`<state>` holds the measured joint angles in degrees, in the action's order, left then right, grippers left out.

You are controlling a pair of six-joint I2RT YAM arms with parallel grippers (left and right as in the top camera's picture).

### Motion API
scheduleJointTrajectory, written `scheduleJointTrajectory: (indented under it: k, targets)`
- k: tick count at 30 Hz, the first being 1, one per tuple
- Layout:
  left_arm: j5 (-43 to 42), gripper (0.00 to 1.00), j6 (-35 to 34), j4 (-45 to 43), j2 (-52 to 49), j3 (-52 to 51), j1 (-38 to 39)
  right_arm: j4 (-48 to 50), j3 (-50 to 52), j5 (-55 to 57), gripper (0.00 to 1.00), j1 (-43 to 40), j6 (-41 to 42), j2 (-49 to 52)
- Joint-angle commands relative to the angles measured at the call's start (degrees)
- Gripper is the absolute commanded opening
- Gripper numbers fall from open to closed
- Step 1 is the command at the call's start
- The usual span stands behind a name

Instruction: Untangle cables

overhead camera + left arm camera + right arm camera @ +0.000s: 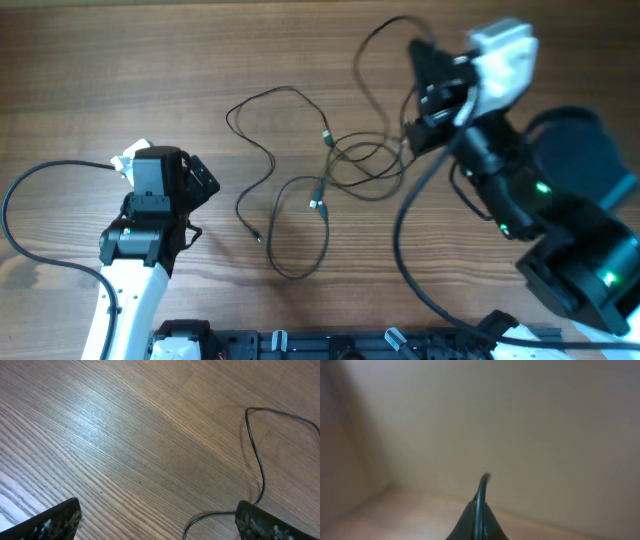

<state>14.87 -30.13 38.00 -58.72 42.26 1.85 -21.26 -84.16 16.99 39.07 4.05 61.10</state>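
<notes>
The cables [350, 160] are thin black wires on the wooden table, bunched in a loose tangle at centre right. Separate curling strands [268, 150] with small plug ends trail to the left and front. My left gripper [203, 185] is open and empty, left of those strands. In the left wrist view its fingers [157, 527] are spread wide, and one cable strand [257, 460] curves by the right finger. My right gripper [422, 120] is raised at the tangle's right end, shut on a cable. The right wrist view shows that cable [480, 497] pinched between the closed fingers [479, 522], against a blurred wall.
A thick black cord [20, 215] loops from the left arm at the table's left edge. Another thick cord [402, 255] hangs from the right arm across the front right. A black rail [350, 345] runs along the front edge.
</notes>
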Motion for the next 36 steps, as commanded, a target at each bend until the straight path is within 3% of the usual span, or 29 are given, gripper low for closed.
scheduleJointTrajectory:
  k: [1,6,10,23,26,30,33,36]
  targets:
    - [-0.52,1.0,-0.35,0.02,-0.17,0.13,-0.31,2.1,-1.11,15.98,0.04,0.11,-3.13,-1.7]
    - [-0.52,1.0,-0.35,0.02,-0.17,0.13,-0.31,2.82,-1.11,33.73,0.04,-1.38,-8.24,-0.44]
    - [-0.52,1.0,-0.35,0.02,-0.17,0.13,-0.31,2.27,-0.96,44.61,0.04,-7.63,-8.7,2.69]
    - [-0.5,1.0,-0.35,0.02,-0.17,0.13,-0.31,-5.07,-0.94,47.15,0.04,-42.51,-7.45,14.69]
    - [-0.52,1.0,-0.35,0.02,-0.17,0.13,-0.31,-8.24,-0.9,45.97,0.04,-49.68,-5.18,17.11]
    - [-0.52,1.0,-0.35,0.0,-0.17,0.13,-0.31,-12.81,-0.9,40.15,0.04,-59.54,6.64,19.58]
    - [-0.5,1.0,-0.35,0.0,-0.17,0.13,-0.31,-15.76,-0.9,28.0,0.04,-68.0,14.75,20.06]
    - [-0.5,1.0,-0.35,0.0,-0.17,0.13,-0.33,-16.94,-0.87,9.01,0.04,-79.14,19.34,20.09]
